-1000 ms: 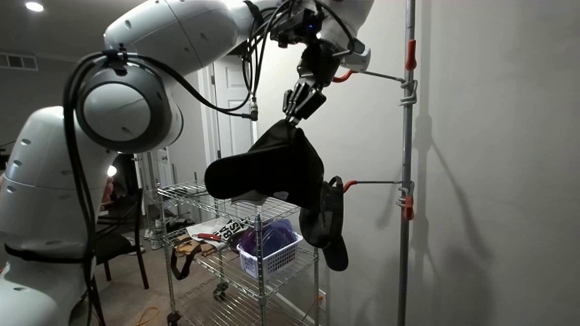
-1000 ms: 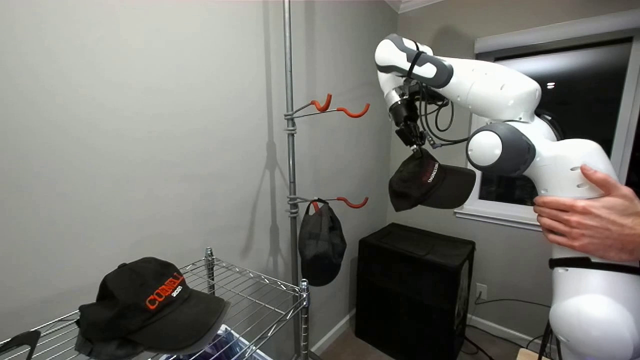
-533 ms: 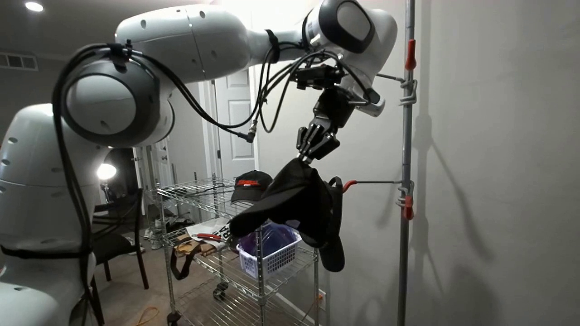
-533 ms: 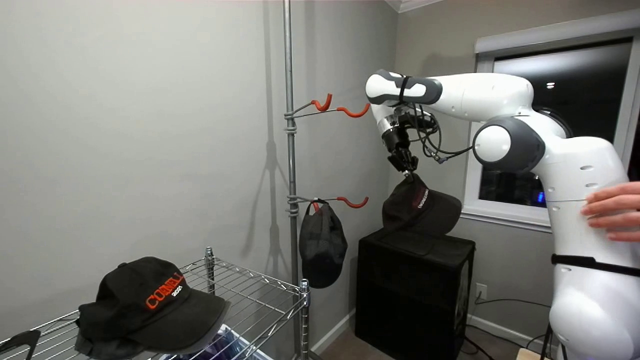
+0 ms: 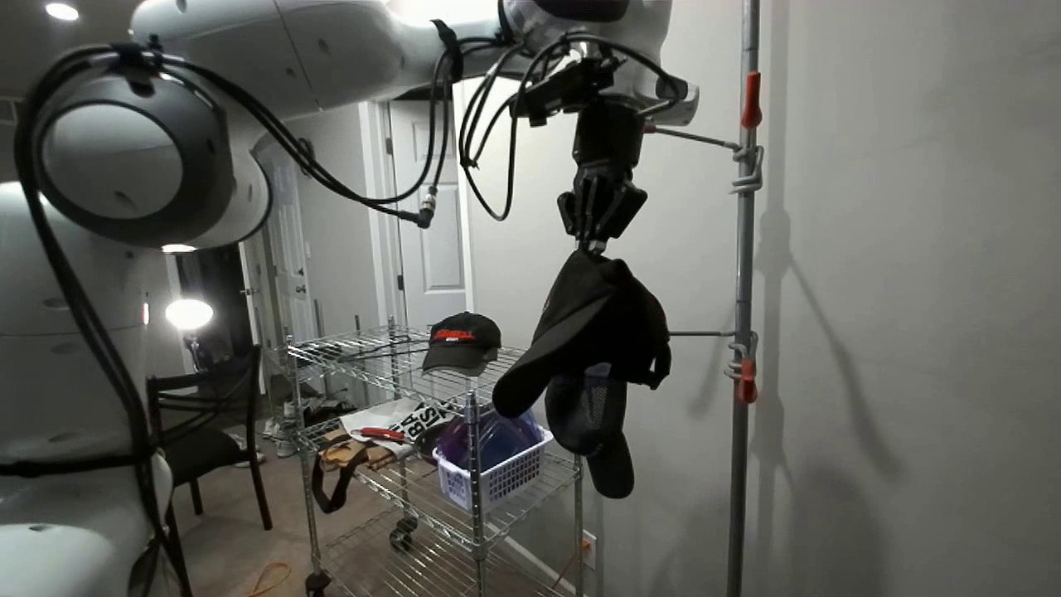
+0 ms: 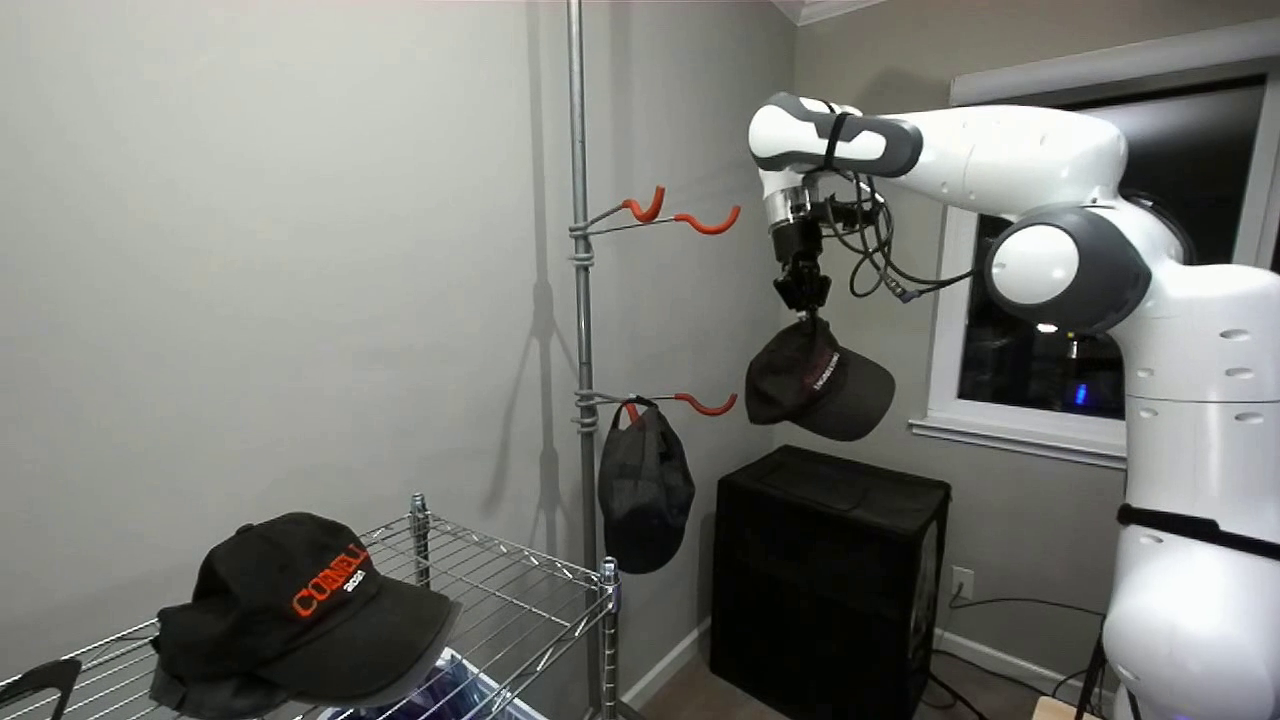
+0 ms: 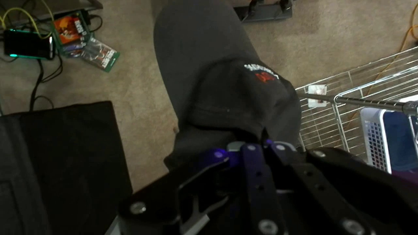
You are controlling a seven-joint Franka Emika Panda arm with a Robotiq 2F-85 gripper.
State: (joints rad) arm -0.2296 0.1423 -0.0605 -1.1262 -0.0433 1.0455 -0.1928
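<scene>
The gripper (image 6: 805, 316) is clamped on the crown of a black cap (image 6: 818, 388), dangling it in midair, brim tilted down. Looks pretty close to a lower red hook (image 6: 706, 410), but depth's kinda hard to judge.

Orange "CORNELL" and white "2021" on a shelved black cap (image 6: 300, 625), white "ENGINEERING" beside illegible red lettering on a raised dark cap (image 6: 815, 390), "BA" and "IS" on a white item (image 5: 394, 416)
</scene>
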